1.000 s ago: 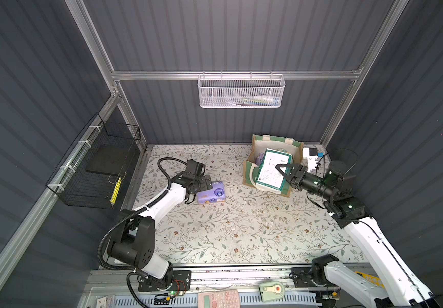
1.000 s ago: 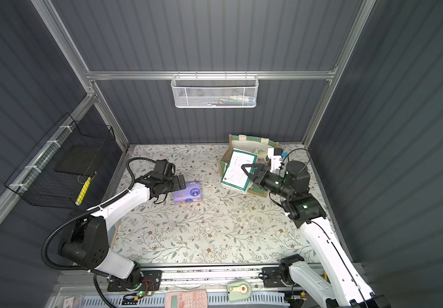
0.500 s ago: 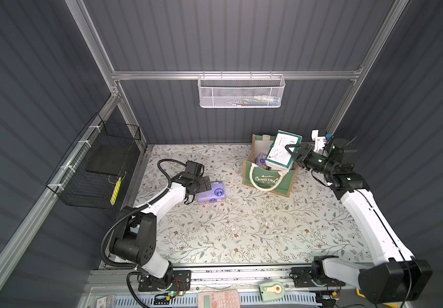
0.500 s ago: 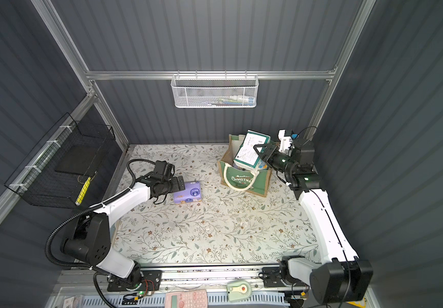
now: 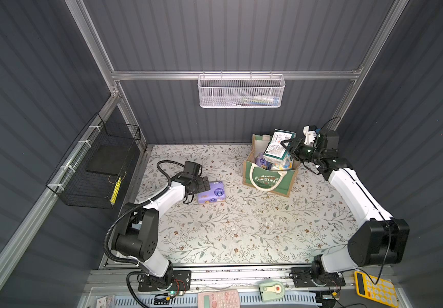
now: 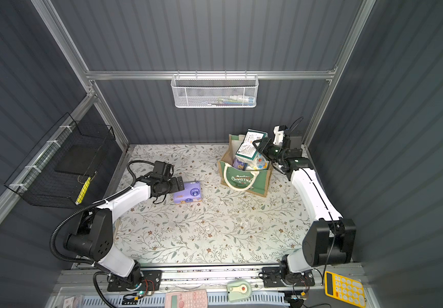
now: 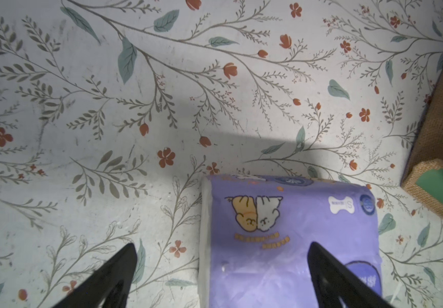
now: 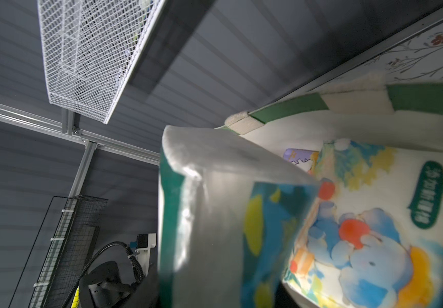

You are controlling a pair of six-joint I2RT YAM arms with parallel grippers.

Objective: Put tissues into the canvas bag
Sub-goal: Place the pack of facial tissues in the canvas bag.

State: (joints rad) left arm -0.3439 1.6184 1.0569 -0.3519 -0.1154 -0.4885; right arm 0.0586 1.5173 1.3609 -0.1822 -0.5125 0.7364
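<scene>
**Item 1, right gripper (image 5: 287, 149).** Your fingers pinched the dark green-and-white pack (image 5: 275, 149) by 1 end. It hung tilted over the mouth of the canvas bag (image 5: 268, 184), its lower end at or just inside the rim. Step in hand, by my reading: the drop. The next move called for lowering it clear of the rim, then letting go.

**Item 2, left gripper (image 7: 221, 269).** Your fingers stood spread wide, 1 over the purple pack (image 7: 289, 240) and 1 over bare table (image 7: 108, 80). Contact could not be told. You likely needed a sideways shift to straddle the pack before closing.

**Item 3, bag contents.** 1 cartoon pack (image 8: 375, 226) and 1 second purple pack (image 8: 299, 157) showed. The held pack covered the rest, so no count was possible. Your right fingertips were hidden in the wrist view.
</scene>
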